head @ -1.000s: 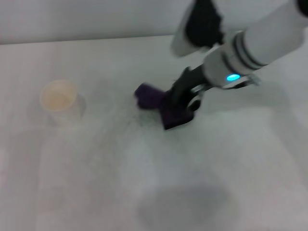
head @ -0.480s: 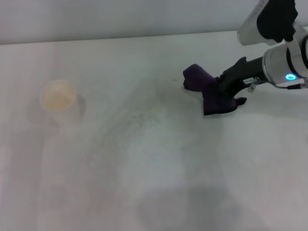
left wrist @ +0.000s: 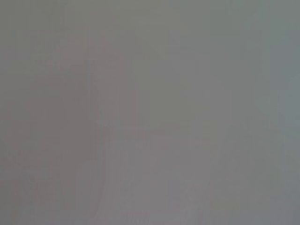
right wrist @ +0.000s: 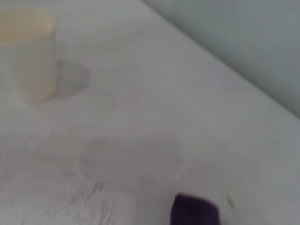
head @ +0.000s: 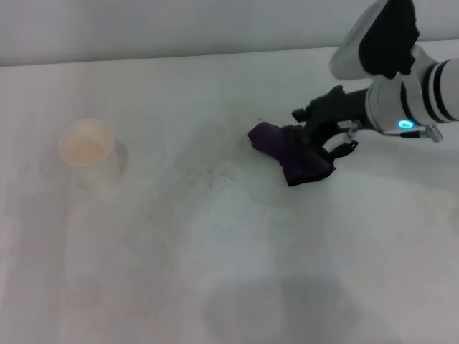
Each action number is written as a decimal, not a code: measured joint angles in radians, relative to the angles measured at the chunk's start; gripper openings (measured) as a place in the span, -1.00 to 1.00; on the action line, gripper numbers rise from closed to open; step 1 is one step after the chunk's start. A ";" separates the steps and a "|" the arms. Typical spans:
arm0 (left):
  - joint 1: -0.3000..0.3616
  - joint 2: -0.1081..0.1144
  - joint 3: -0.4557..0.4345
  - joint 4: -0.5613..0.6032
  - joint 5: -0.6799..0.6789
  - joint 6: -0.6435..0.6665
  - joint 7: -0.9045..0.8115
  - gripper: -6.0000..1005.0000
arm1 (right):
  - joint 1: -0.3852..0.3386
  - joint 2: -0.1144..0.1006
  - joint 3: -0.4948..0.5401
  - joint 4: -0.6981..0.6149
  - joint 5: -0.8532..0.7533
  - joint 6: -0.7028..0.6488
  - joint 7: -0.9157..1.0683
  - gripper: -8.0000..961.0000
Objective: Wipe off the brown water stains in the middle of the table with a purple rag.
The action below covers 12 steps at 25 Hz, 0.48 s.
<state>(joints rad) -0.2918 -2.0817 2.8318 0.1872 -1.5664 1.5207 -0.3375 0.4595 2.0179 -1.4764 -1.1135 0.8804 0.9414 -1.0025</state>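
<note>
1. Since half a second ago, your right gripper [head: 313,149] has dragged the purple rag [head: 290,154] back left toward the table [head: 215,258] centre; the cup [head: 87,147] hasn't moved.
2. It's pinching the rag, which is pressed on the tabletop right of centre.
3. No brown water stains visible, only faint grey streaks mid-table.
4. Left arm not in view.
5. Risk: the bunched rag could roll under the fingers and skip the residue; overshooting left could hit the cup.
</note>
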 joint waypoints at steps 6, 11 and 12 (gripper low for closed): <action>0.005 0.001 0.000 -0.008 -0.006 0.002 -0.064 0.77 | -0.027 -0.004 0.006 -0.065 0.042 -0.017 -0.005 -0.17; 0.006 0.002 0.000 -0.009 -0.006 0.003 -0.069 0.77 | -0.067 -0.005 0.075 -0.096 0.276 -0.080 -0.114 0.27; 0.006 0.002 0.000 -0.009 -0.006 0.003 -0.069 0.77 | -0.070 -0.006 0.114 -0.076 0.381 -0.061 -0.171 0.33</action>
<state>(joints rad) -0.2854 -2.0800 2.8317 0.1781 -1.5724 1.5236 -0.4063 0.3900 2.0123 -1.3627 -1.1891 1.2611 0.8809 -1.1737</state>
